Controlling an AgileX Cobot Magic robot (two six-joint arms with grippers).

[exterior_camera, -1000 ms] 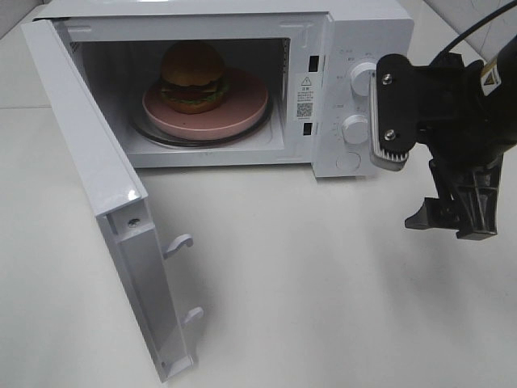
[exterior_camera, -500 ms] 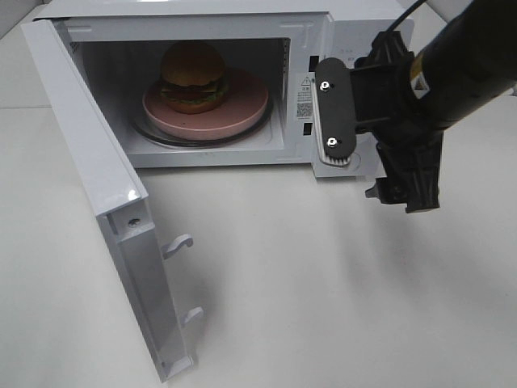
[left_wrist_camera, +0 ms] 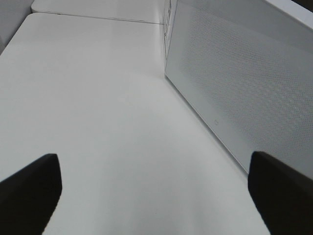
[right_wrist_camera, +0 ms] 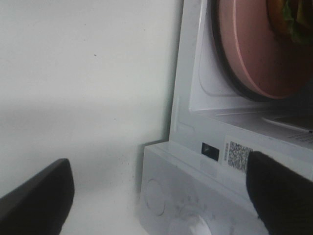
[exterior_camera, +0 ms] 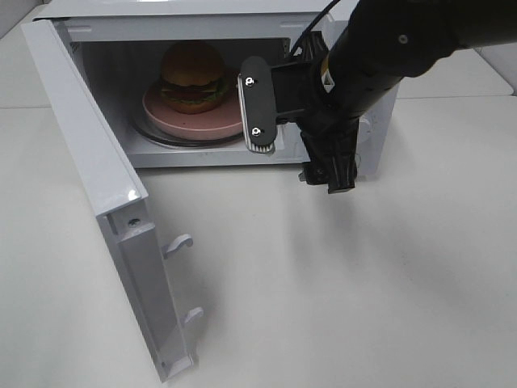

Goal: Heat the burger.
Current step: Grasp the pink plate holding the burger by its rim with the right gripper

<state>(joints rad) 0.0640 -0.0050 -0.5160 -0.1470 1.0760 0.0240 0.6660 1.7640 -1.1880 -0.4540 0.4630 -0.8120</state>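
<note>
1. Exterior high view: the right claw (exterior_camera: pixel 292 129) has swung left since half a second ago, from in front of the control panel to the right edge of the microwave (exterior_camera: pixel 202 16) opening. One flat finger pad (exterior_camera: pixel 258 103) faces the camera and overlaps the right rim of the pink plate (exterior_camera: pixel 174 115). The other finger (exterior_camera: pixel 329 171) points down at the white surface (exterior_camera: pixel 339 283), so the claw is spread wide and holds nothing. The burger (exterior_camera: pixel 192 76) sits on the plate, near the centre of the cavity, as before. The microwave door (exterior_camera: pixel 97 194) stands fully open at the left, its latch hooks jutting right. The surface near the door and right of it is bare.

2. Left wrist view: the left claw (left_wrist_camera: pixel 156 193) shows only as two dark fingertips (left_wrist_camera: pixel 29 188) far apart at the corners, wide and empty. Between them lies bare surface, with the microwave's perforated door just to one side.

3. Right wrist view: the wide-set dark fingertips (right_wrist_camera: pixel 281 188) frame the microwave's front corner with its QR label (right_wrist_camera: pixel 238 155). The plate's edge and a sliver of the burger show inside the cavity.
</note>
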